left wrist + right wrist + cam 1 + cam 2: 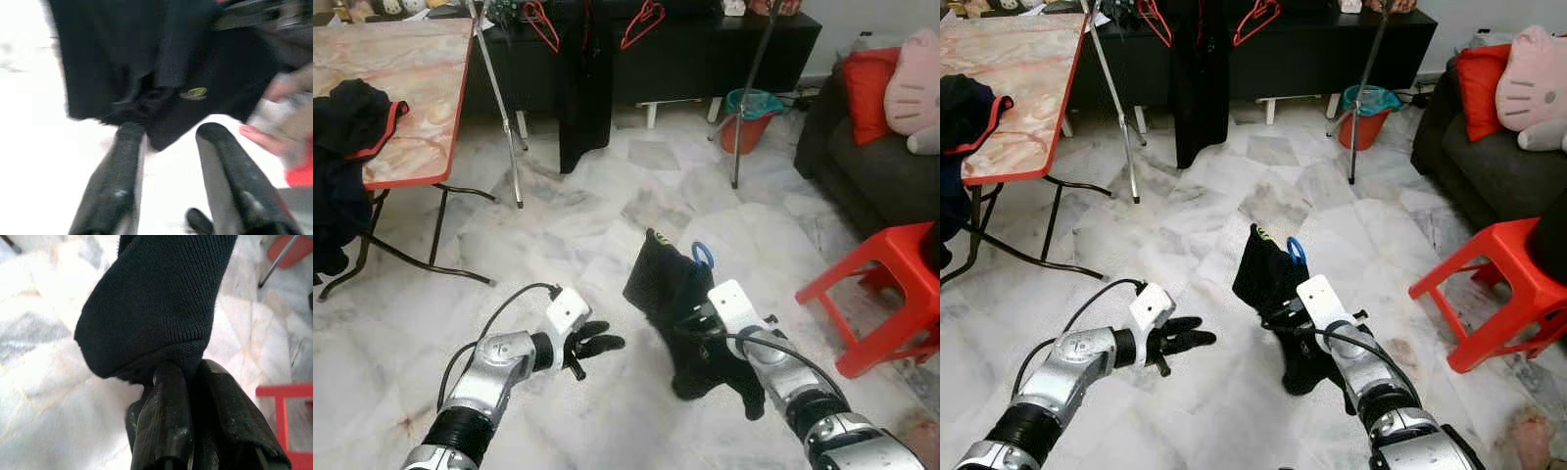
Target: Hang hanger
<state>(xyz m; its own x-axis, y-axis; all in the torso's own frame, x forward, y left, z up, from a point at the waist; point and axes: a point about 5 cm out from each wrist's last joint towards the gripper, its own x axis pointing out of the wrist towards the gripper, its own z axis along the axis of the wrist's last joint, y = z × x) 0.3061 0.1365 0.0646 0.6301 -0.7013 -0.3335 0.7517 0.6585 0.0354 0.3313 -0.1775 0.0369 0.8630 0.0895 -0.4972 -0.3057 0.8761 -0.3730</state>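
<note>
- The right pincer [697, 323] is clenched on a black knitted garment [677, 313] draped over a blue plastic hanger; in the right wrist view its two black fingers [168, 416] pinch a fold of the cloth [156, 298], not the hanger itself.
- Only the blue hook [703, 254] of the hanger peeks out just above that pincer, so the frame may slide inside the fabric and tip as the arm lifts.
- The left pincer [592, 346] hangs released, fingers spread, beside the garment and apart from it; the left wrist view shows the dark cloth just ahead of its fingers [117, 176]. If it closes late or on loose cloth, the load stays one-sided.
- The garment's lower end trails near the white marble floor [607, 225] below the right pincer; a step forward could drag or snag it.
- The metal clothes rack [499, 108] with red hangers [643, 22] stands well ahead of both pincers, so walking is probably needed, and sway could shake the hook off line.
- A red plastic stool [886, 289] sits near, to the outer side of the right pincer; a wide swing could clip it.
</note>
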